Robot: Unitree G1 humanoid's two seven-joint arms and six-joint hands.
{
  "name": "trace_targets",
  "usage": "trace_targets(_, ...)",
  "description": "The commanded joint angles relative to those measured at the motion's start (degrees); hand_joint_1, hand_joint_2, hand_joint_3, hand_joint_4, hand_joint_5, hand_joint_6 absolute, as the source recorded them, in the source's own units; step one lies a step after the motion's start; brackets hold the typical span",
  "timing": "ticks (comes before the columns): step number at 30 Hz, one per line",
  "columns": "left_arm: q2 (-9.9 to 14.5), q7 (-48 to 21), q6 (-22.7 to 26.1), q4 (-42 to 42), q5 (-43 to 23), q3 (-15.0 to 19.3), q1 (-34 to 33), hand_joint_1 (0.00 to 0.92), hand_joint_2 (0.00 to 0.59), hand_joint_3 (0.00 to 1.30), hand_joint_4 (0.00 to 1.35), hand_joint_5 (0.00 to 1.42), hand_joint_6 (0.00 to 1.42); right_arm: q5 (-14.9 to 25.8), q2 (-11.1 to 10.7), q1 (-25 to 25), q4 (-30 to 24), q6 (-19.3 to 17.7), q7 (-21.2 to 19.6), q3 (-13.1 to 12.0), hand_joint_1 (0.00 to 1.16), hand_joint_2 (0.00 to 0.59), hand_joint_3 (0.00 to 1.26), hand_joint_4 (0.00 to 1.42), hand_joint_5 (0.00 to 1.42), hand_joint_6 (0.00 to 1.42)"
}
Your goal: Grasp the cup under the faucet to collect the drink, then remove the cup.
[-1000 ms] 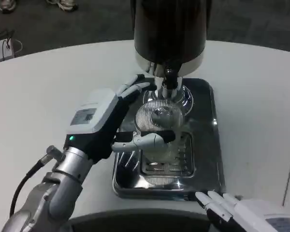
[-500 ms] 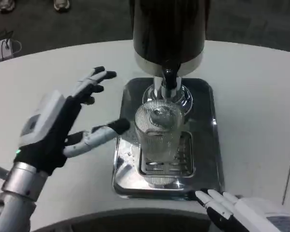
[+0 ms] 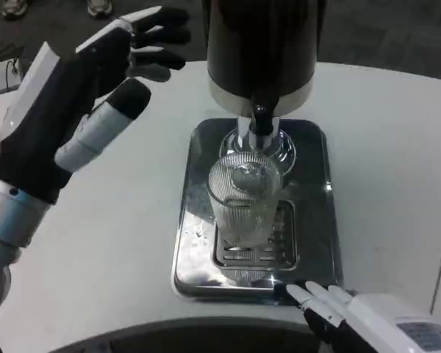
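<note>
Letting go of the cup (image 3: pixel 244 202) a second earlier, then lifting clear: left hand (image 3: pixel 73 95) ended up raised in the upper left of the frame, well apart from everything, fingers (image 3: pixel 151 37) spread wide and holding nothing. Left the ribbed clear cup standing free, upright on the drip tray (image 3: pixel 312 220) in the middle of the frame, right under the faucet (image 3: pixel 260 121) of the dark dispenser (image 3: pixel 261 44). Probably meant the placing part was over and the filling came next, maybe with that raised hand heading for the dispenser, though just a guess. Couldn't tell whether any drink was in the cup yet. Right hand (image 3: pixel 367 320) parked at the lower right edge of the frame above the white worktop (image 3: pixel 117 235), fingertips in the air near the tray's near corner in view, fingers stretched out flat, gripping nothing.
</note>
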Motion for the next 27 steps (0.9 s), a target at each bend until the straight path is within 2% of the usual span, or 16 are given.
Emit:
trace_targets(1, 0.33, -5.55, 3.89, 0.02, -1.56, -1.18, -4.19, 0.000, 0.064, 0.26, 0.27, 0.36, 0.39, -0.57, 0.21, 0.81, -0.75, -0.18, -0.44, 0.59, 0.53, 0.413, 0.05, 0.00, 0.00, 0.00)
trace_targets(6, -0.32, -11.24, 7.54, 2.37, -1.57, -3.57, -8.97, 0.000, 0.067, 0.24, 0.24, 0.34, 0.36, -0.24, 0.86, 1.80, -0.75, -1.25, -1.27, 0.29, 0.53, 0.413, 0.05, 0.00, 0.00, 0.00)
trace_targets(12, -1.41, -15.56, 8.69, 6.23, -0.35, -6.30, -12.56, 0.000, 0.066, 0.21, 0.22, 0.32, 0.34, 0.20, 1.74, 3.08, -0.75, -2.33, -2.05, -0.29, 0.53, 0.413, 0.05, 0.00, 0.00, 0.00)
trace_targets(20, -2.81, -18.68, 7.65, 11.58, 1.87, -8.24, -14.52, 0.000, 0.069, 0.19, 0.20, 0.31, 0.32, 1.28, 2.45, 3.85, -0.75, -3.86, -2.49, -1.05, 0.53, 0.413, 0.05, 0.00, 0.00, 0.00)
trace_targets(27, -2.00, -21.26, 4.75, 12.28, 5.12, -10.48, -15.05, 0.000, 0.062, 0.19, 0.20, 0.31, 0.31, 2.85, 3.00, 5.18, -0.75, -4.81, -2.53, -1.93, 0.53, 0.413, 0.05, 0.00, 0.00, 0.00)
